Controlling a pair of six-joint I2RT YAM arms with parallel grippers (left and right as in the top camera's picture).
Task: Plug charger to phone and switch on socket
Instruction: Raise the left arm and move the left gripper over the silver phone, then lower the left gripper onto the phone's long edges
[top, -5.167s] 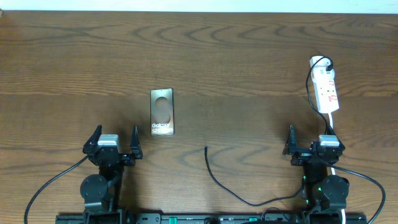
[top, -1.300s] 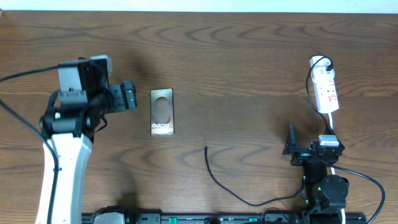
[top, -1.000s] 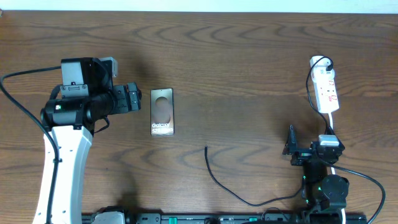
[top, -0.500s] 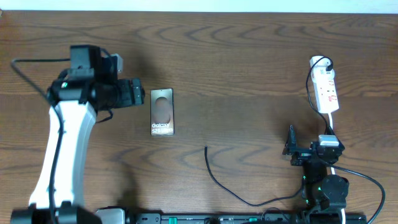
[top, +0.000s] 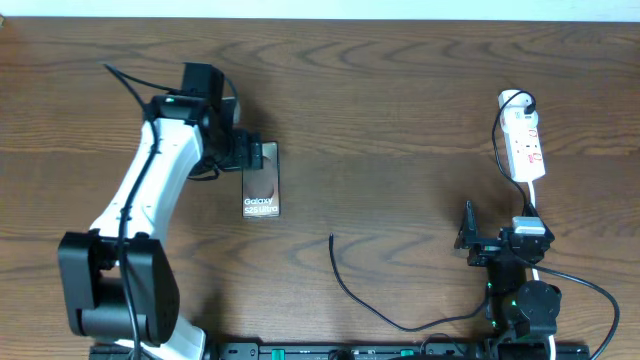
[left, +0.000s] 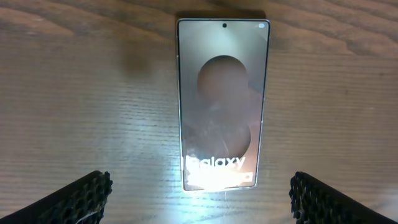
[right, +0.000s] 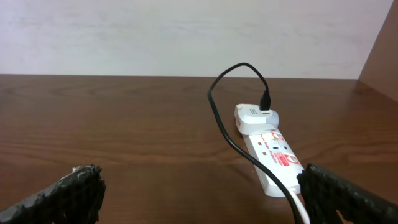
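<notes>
Wood is filling nearly all of the overhead view. We are looking at a table (top: 400, 80) whose far edge is running along the top under a pale wall (top: 320, 8), while the arm bases are crowding its near edge. Between the phone (top: 262, 190) on the left and the socket (top: 524, 145) far to the right, a broad stretch of board is lying open. Only the charger (top: 333, 248) is crossing it: its free end is resting near the phone's near right corner but apart from it, and its cable is curving away toward the right arm's base. The socket is sitting close to the right edge, with a white adapter (top: 513, 99) plugged in at its far end.

We are seeing the left arm (top: 150, 200) reaching in from the near left, with the left gripper (top: 252, 157) hanging over the phone's far end. From the left wrist, the phone (left: 224, 102) is lying flat and centred. The fingertips (left: 78, 196) are spread wider than the phone, flanking its "Galaxy" end without touching it. How high they are above it we cannot tell.

The right gripper (top: 495, 237) is sitting by its base, on the near side of the socket, with its fingers (right: 68, 196) splayed wide and holding nothing. The socket (right: 273, 155) is lying ahead of it, toward its right finger.
</notes>
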